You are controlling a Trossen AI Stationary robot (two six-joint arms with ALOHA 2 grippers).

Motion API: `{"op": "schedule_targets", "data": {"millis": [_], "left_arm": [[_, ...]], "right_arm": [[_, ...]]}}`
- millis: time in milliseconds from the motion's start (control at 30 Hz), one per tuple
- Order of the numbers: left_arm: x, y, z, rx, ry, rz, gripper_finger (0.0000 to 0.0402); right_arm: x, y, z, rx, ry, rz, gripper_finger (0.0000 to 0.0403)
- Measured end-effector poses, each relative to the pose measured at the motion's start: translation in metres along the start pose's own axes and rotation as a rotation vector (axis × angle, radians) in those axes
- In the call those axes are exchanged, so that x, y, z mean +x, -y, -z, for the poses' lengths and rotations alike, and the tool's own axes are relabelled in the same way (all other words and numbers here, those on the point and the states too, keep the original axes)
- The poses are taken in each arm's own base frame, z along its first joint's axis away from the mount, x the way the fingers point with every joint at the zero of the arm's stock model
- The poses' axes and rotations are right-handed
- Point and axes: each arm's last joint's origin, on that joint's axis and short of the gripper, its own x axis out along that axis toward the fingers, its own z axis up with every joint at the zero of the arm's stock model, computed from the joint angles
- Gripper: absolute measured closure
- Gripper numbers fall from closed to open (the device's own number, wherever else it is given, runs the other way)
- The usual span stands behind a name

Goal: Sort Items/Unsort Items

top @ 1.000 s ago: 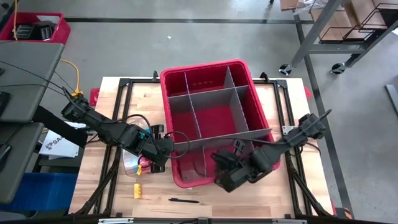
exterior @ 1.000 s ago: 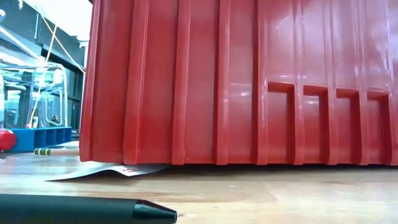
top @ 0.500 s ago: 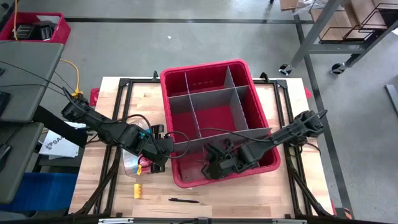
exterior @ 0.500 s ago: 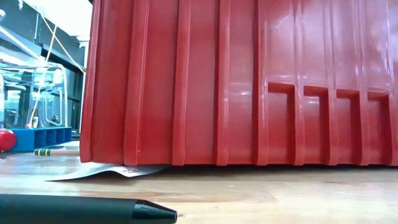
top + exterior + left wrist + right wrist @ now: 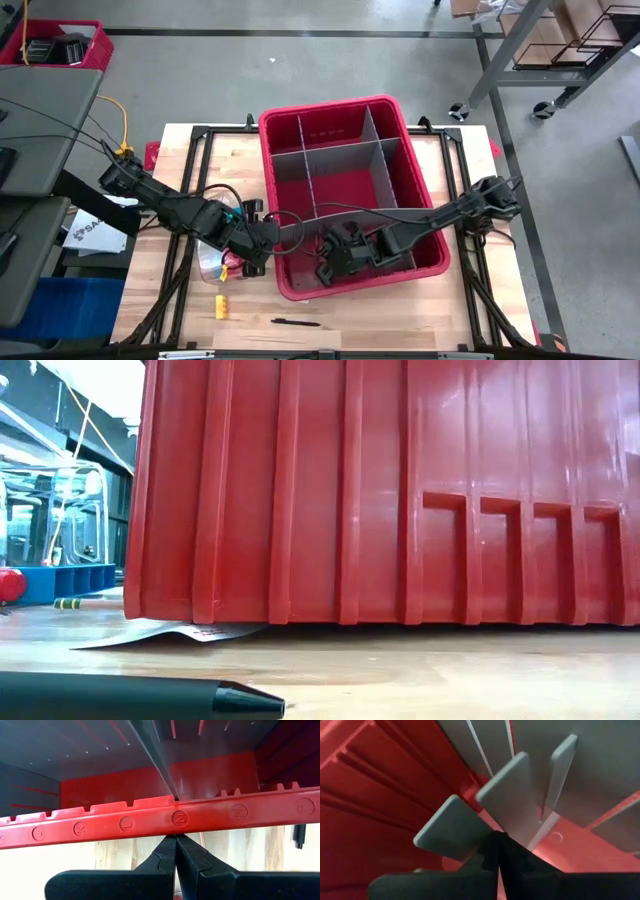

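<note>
Sliding leftward since the earlier frame, the right gripper point(image 5: 335, 262) now sits inside the red bin's point(image 5: 345, 108) near compartment, fingers pinched together, empty. Left gripper point(image 5: 262, 262), also closed, touches the bin's left rim. Outside the bin's near-left corner lie a yellow block point(image 5: 221, 304) and a dark pen point(image 5: 296, 322).

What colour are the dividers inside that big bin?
Grey dividers inside a red bin, clearest in the high view.

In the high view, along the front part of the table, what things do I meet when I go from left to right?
Yellow block → dark pen → right end effector, shut, inside the red bin.
</note>
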Motion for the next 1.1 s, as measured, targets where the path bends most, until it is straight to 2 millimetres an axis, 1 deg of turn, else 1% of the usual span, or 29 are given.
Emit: {"op": "schedule_targets", "data": {"millis": [133, 200, 300, 400, 500, 567, 667, 733, 800, 900, 1000, 1100], "left_arm": [[0.000, 0.000, -0.001, -0.003, 0.008, 0.004, 0.0402], [0.000, 0.000, -0.001, -0.003, 0.010, 0.003, 0.0401], [0.000, 0.000, -0.001, -0.001, 0.012, -0.003, 0.0401], [0.000, 0.000, -0.001, 0.005, 0.014, -0.007, 0.0401], [0.000, 0.000, -0.001, 0.005, 0.014, -0.008, 0.0401], [0.000, 0.000, -0.001, 0.005, 0.015, -0.013, 0.0401], [0.000, 0.000, -0.001, 0.006, 0.015, -0.017, 0.0401], [0.000, 0.000, -0.001, 0.003, 0.015, -0.017, 0.0401], [0.000, 0.000, -0.001, -0.007, 0.015, -0.017, 0.0401], [0.000, 0.000, -0.001, -0.019, 0.015, -0.017, 0.0401], [0.000, 0.000, -0.001, -0.020, 0.015, -0.016, 0.0401], [0.000, 0.000, -0.001, -0.034, 0.015, -0.016, 0.0402]], "right_arm": [[-0.011, 0.001, 0.000, -0.033, -0.065, -0.024, 0.0403], [-0.021, 0.001, 0.000, -0.041, -0.109, -0.041, 0.0403], [-0.036, 0.003, -0.001, -0.056, -0.124, -0.042, 0.0403], [-0.057, 0.000, -0.005, -0.073, -0.111, -0.098, 0.0403], [-0.086, -0.002, -0.012, -0.075, -0.080, -0.169, 0.0403], [-0.106, -0.002, -0.016, -0.082, -0.003, -0.178, 0.0403], [-0.136, -0.003, -0.026, -0.115, 0.247, -0.138, 0.0403], [-0.149, 0.000, -0.034, -0.122, 0.411, -0.047, 0.0403], [-0.152, 0.004, -0.041, -0.110, 0.499, 0.039, 0.0403], [-0.146, 0.009, -0.047, -0.099, 0.519, 0.092, 0.0403], [-0.133, 0.012, -0.050, -0.091, 0.514, 0.127, 0.0403], [-0.112, 0.009, -0.044, -0.104, 0.426, 0.110, 0.0403]]}}
